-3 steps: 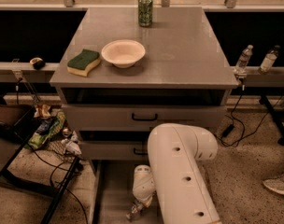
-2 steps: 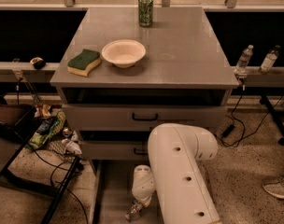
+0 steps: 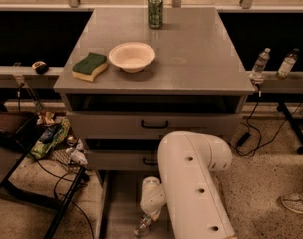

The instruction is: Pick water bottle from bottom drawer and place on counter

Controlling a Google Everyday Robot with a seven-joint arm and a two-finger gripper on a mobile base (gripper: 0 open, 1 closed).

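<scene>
Noted on the counter (image 3: 191, 59): a green drink can (image 3: 155, 11) at the far edge, a pale bowl (image 3: 131, 56) nearer and left, a green-topped sponge (image 3: 89, 66) just left of it; two clear bottles (image 3: 260, 63) (image 3: 287, 63) upright on the ledge (image 3: 291, 80) at right.

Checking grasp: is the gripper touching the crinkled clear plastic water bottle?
Cannot tell: camera view shows the gripper low over the grey metal bottom drawer, contact obscured.

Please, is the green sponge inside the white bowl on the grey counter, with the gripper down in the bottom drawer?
No: camera view shows the green sponge beside the white bowl on the grey counter; gripper down in the bottom drawer.
</scene>
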